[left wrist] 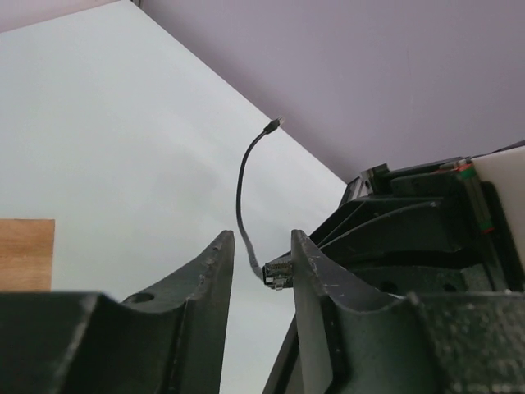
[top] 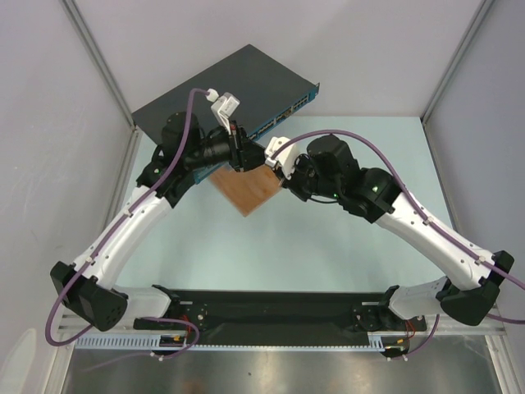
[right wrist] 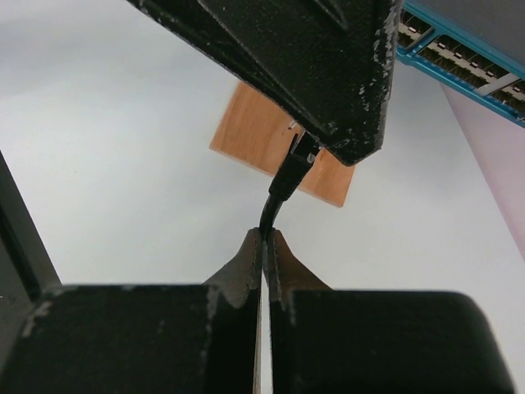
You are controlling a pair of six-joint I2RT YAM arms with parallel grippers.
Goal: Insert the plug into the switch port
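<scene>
Both arms reach inward, meeting above wooden board (top: 246, 190)

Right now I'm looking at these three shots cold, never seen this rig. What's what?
It is two robot arms bolted at the near edge of a pale table, each ending in a two-finger gripper. The wide picture comes from a fixed camera above and behind them. The other two come from cameras on each wrist, looking along that arm's own fingers.

On the table are a flat dark-grey network switch, with a teal front row of ports, and a wooden board.

The right gripper is pinched shut on a thin black cable just behind its plug. The left gripper is open, with the plug sitting between its fingers. The plug is not in a port yet.
</scene>
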